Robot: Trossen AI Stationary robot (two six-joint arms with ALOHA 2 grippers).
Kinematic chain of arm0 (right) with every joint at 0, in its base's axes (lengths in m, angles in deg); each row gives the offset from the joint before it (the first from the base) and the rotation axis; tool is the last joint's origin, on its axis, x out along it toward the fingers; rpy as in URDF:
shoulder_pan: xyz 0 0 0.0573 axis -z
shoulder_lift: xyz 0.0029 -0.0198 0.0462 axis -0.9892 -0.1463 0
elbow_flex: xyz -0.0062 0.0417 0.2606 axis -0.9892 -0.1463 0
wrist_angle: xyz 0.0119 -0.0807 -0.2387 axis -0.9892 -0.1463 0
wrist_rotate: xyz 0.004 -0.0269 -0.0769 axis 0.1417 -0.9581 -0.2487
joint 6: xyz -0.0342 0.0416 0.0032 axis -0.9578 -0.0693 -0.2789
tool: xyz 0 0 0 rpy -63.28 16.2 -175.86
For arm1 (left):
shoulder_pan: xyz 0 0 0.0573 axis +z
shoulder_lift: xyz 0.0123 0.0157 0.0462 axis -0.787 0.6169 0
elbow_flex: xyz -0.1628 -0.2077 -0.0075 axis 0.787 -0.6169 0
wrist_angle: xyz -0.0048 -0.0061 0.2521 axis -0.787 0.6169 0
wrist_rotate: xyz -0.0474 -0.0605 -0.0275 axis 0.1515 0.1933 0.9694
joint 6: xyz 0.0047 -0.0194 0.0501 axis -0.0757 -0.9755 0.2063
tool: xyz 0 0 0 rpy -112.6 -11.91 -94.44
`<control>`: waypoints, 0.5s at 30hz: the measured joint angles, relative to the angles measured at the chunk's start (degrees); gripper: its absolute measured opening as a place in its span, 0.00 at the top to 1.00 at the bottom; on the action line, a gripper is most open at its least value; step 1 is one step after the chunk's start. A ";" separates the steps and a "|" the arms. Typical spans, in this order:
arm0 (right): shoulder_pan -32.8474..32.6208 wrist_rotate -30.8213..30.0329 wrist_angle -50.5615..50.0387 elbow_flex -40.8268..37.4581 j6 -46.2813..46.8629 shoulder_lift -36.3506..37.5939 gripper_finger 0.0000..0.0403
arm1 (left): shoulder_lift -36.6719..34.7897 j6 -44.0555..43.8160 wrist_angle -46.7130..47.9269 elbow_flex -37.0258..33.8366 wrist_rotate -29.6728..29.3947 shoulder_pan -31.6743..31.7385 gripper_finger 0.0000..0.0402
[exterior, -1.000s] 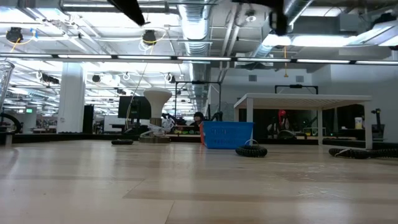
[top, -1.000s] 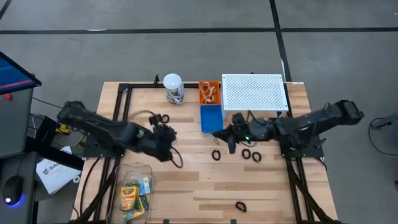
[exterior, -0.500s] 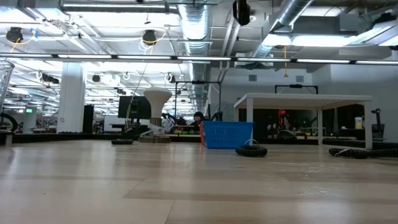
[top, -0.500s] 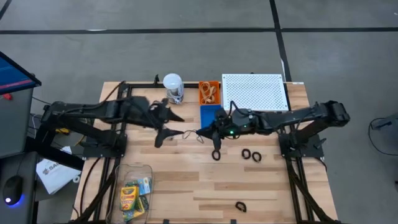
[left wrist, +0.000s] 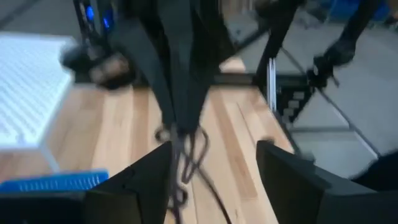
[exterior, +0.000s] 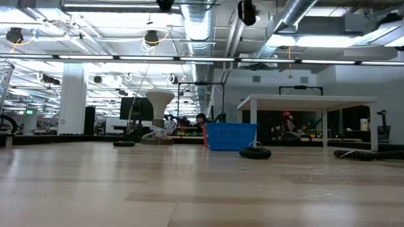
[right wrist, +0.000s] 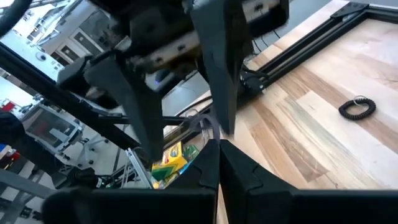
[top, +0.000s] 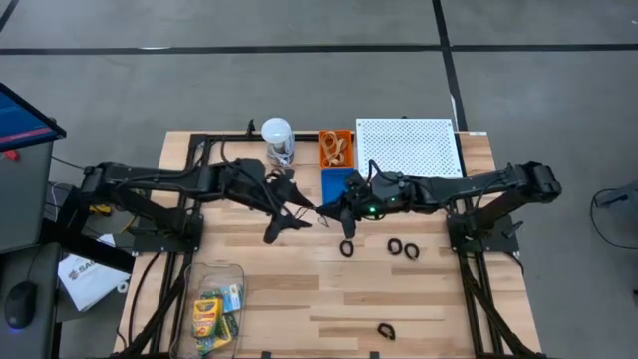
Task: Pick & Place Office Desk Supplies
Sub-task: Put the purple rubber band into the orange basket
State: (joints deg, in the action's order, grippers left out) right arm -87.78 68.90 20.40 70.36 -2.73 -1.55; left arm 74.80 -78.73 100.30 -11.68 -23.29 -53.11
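Observation:
Over the middle of the table my two grippers meet tip to tip, both lifted above it. My right gripper (top: 322,211) (right wrist: 217,147) reaches in from the right and is shut on a thin rubber-band loop (left wrist: 186,155) (right wrist: 204,121). My left gripper (top: 288,213) (left wrist: 214,150) comes from the left and is open. Its fingers stand on either side of the loop and of the right fingertips; whether they touch, I cannot tell. Black ring clips (top: 346,247) (top: 403,247) (top: 385,329) lie flat on the wood. Crayon boxes (top: 207,311) lie in a clear bin. My right gripper pinches the rubber-band loop by its upper part (left wrist: 184,132) between its two shut fingers, coming from the table's right. The loop hangs slack below the fingertips, lifted clear of the table.
Along the far edge stand a white-lidded jar (top: 277,142), an orange bin with rubber bands (top: 336,149), a blue bin (top: 339,185) (exterior: 230,135) and a white perforated shelf (top: 409,147). The clear bin (top: 213,274) sits at the near left.
My left arm has risen a little and moved slightly right toward the middle, its gripper now facing the right gripper. My right gripper has moved left from beside the clips to meet it, with the thin loop between them.

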 joint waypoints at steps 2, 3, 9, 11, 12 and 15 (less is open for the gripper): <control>0.00 0.00 0.33 0.00 -0.02 0.01 1.00 | 0.48 -0.05 -0.67 -0.10 -0.26 0.01 0.49; -0.01 0.00 0.36 0.00 -0.12 0.02 1.00 | 0.49 -0.13 -1.16 -0.10 -0.96 0.03 0.52; -0.01 -0.27 1.22 0.00 -0.44 0.02 1.00 | 0.36 -1.42 -1.42 -0.07 -4.70 0.07 0.87; 0.00 -0.22 1.22 0.00 -0.49 0.02 1.00 | 0.34 -1.41 -0.86 -0.07 -5.15 0.07 0.96; -0.02 -0.19 1.29 0.00 -0.52 0.02 1.00 | 0.36 -1.38 -0.90 -0.07 -5.11 0.05 0.97; -0.04 -0.15 2.23 0.00 -1.47 0.02 1.00 | 0.21 -1.37 -0.65 -0.07 -5.13 0.05 0.99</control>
State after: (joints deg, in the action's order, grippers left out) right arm -87.83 68.75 22.63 70.36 -4.20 -1.52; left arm 75.02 -80.10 99.65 -11.76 -28.43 -53.06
